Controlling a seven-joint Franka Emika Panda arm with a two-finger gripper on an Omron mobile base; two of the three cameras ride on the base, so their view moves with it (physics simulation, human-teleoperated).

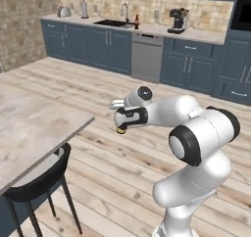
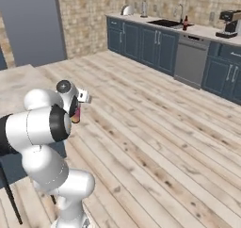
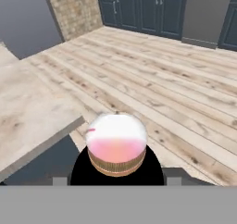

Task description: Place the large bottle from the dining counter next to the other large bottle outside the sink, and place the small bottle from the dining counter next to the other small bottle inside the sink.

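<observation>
1 large bottle [image 3: 116, 146] within pincer [image 3: 116, 179]

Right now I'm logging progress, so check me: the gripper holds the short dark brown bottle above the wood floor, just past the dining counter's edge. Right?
Not quite. The gripper holds the large bottle, pink and white in the hand view, not the dark brown one. It is above the wood floor, past the dining counter edge.
</observation>
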